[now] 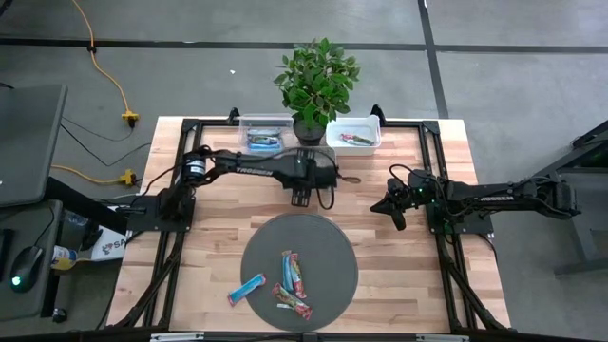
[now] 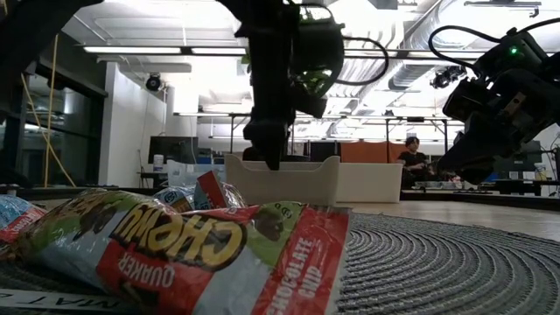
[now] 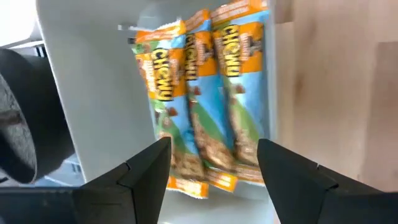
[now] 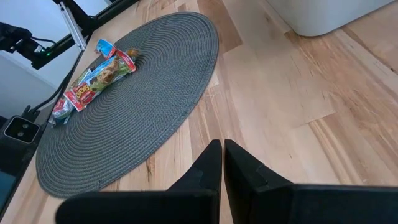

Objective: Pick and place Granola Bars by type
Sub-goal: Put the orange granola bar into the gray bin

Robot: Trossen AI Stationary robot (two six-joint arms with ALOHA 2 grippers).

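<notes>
On the wooden table (image 1: pixel 399 237), we see blue-and-orange "Chewy" Granola Bars (image 3: pixel 205 93) in the bin in front of the plant at upper centre; left gripper (image 3: pixel 214 165) spread wide, empty, right gripper (image 4: pixel 222 163) closed.

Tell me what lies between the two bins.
The plant: in the high view its pot sits between the left bin and the right bin.

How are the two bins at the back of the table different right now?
The left clear plastic bin holds blue-and-white wrapped bars, and the left gripper is near it, fingers open. The right white bin holds red-wrapped bars, no gripper near. Both flank the potted plant.
</notes>
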